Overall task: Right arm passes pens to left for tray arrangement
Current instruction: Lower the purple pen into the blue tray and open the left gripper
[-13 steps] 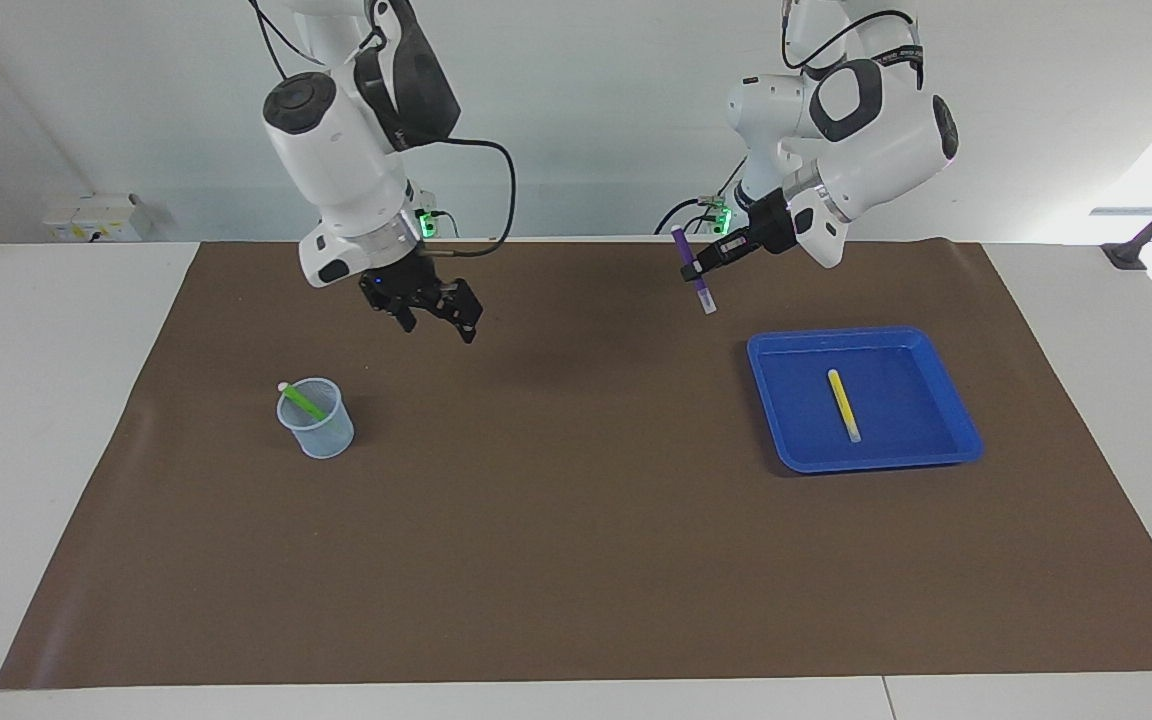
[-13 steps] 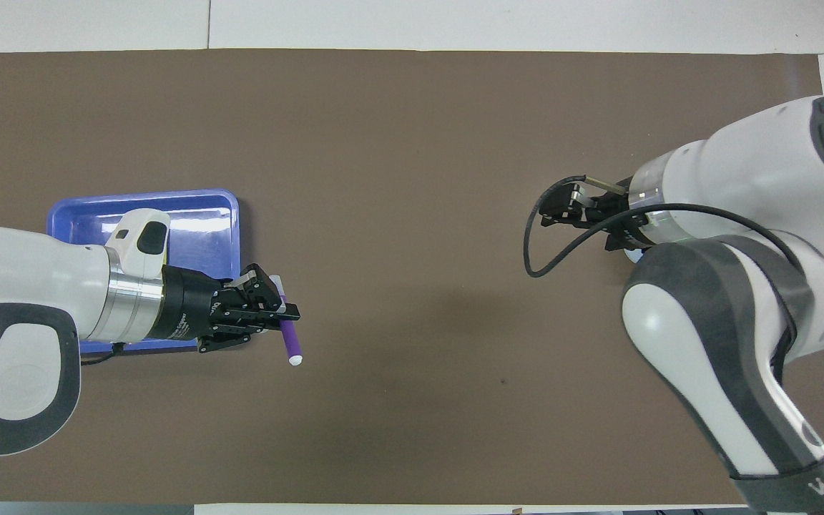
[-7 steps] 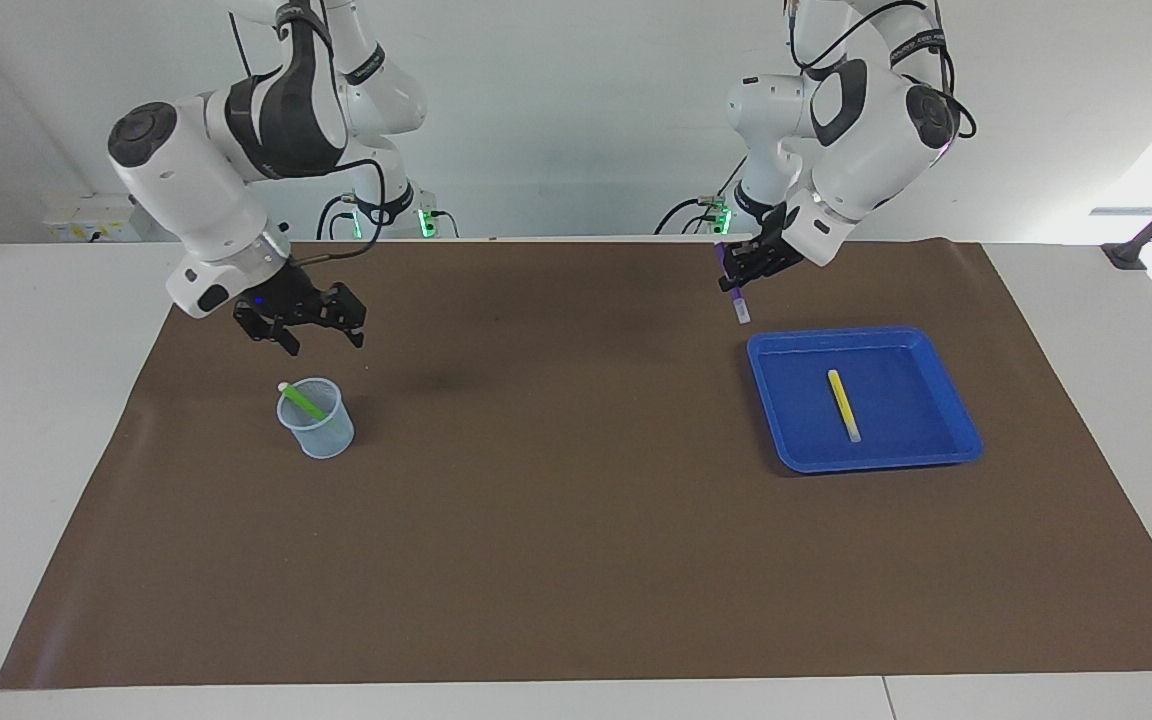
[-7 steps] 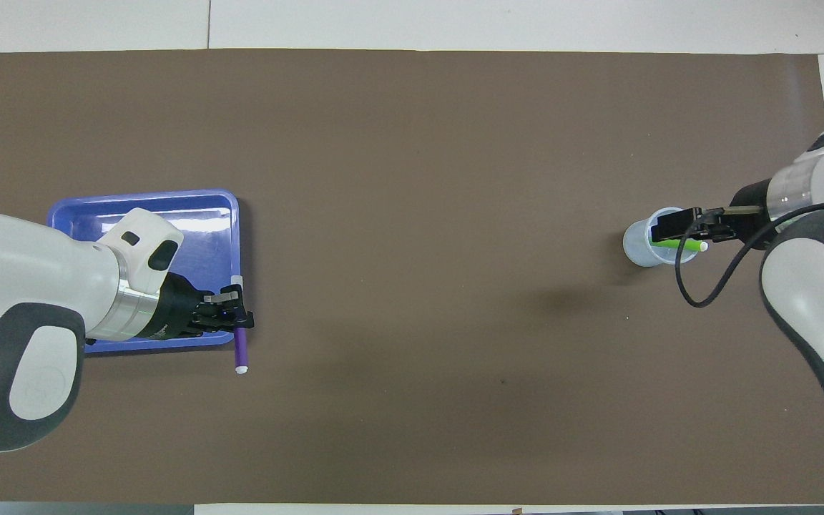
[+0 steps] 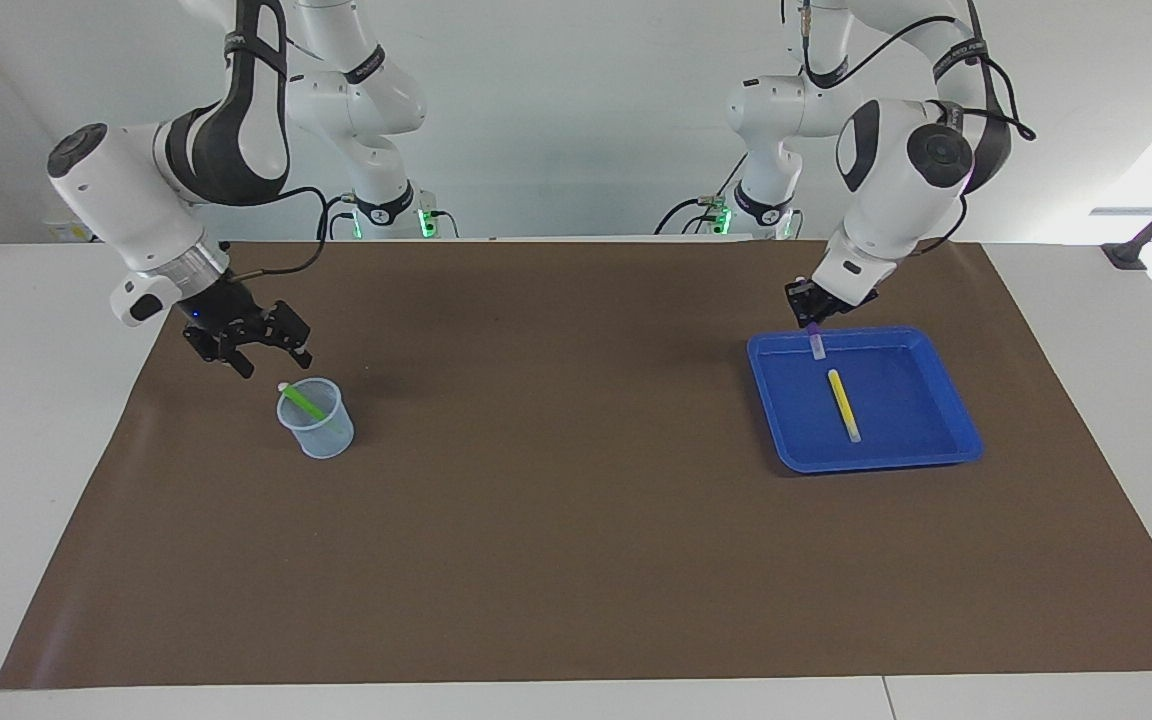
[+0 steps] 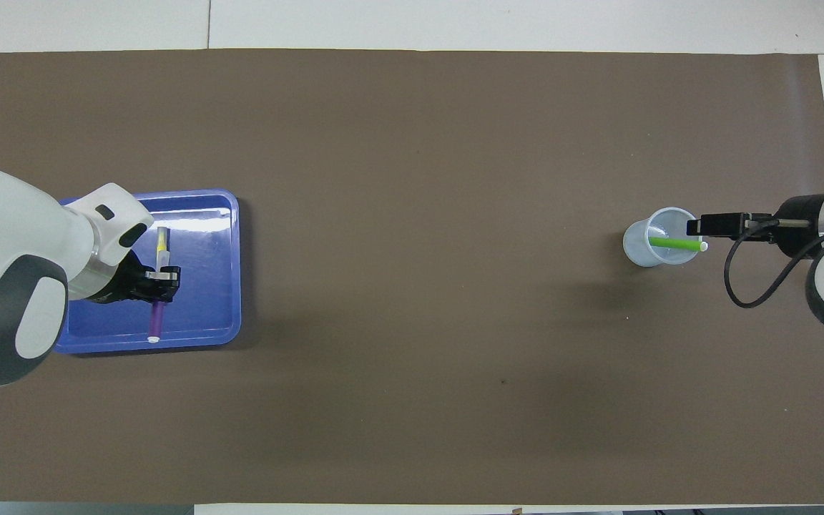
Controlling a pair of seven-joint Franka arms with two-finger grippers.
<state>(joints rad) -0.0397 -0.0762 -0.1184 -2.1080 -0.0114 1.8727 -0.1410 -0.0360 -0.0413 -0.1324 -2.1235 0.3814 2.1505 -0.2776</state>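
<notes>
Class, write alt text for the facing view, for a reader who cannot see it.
The left gripper holds a purple pen over the blue tray, where a yellow pen lies. Toward the right arm's end of the brown mat, the open right gripper hangs beside a pale cup holding a green pen.

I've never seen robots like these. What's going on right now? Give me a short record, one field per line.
Left gripper: shut on the purple pen, over the blue tray
Right gripper: open, empty, beside the cup
Yellow pen: lying flat in the tray
Green pen: leaning in the cup, tip over the rim
Pens in tray: one
Pens left in cup: one
Surface: brown mat
</notes>
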